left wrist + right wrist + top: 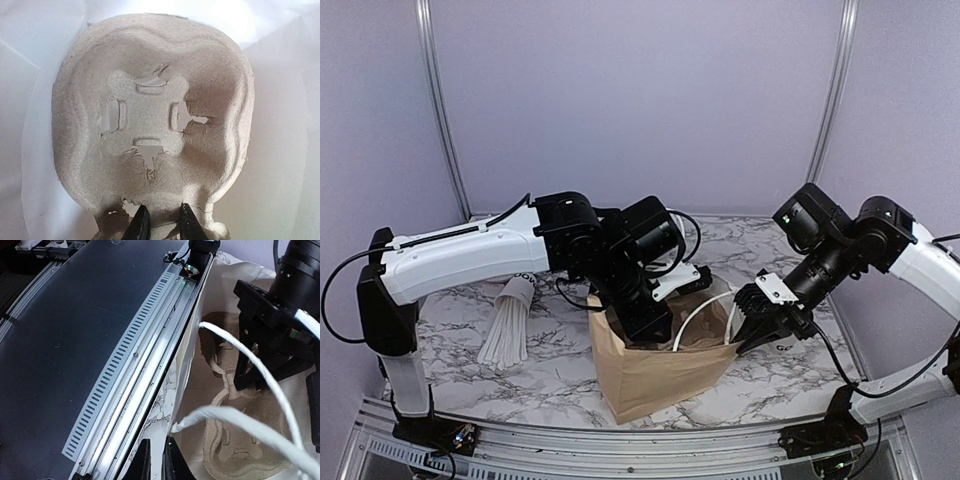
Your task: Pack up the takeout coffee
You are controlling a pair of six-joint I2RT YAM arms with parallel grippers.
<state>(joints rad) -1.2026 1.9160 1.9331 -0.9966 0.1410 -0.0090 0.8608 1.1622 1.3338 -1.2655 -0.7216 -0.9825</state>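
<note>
The brown paper bag [655, 375] stands open at the table's middle front. My left gripper [655, 322] reaches down into it and is shut on the middle bridge of a grey pulp cup carrier [150, 115], whose wells are empty. The left gripper [164, 226] pinches that bridge between its black fingertips. My right gripper [752, 322] is shut on the bag's right rim [197, 340] and holds it open; the right gripper [156, 465] shows in its wrist view. No lidded coffee cup is clearly in view. A white patch with black letters [784, 347] peeks out below the right gripper.
A white cup with paper-wrapped straws [508, 322] lies on its side on the marble table [550, 375] at the left. The bag's white rope handles [250, 370] arch over its mouth. The left gripper's body [272, 335] fills the bag's left side. A metal rail [620, 440] runs along the front edge.
</note>
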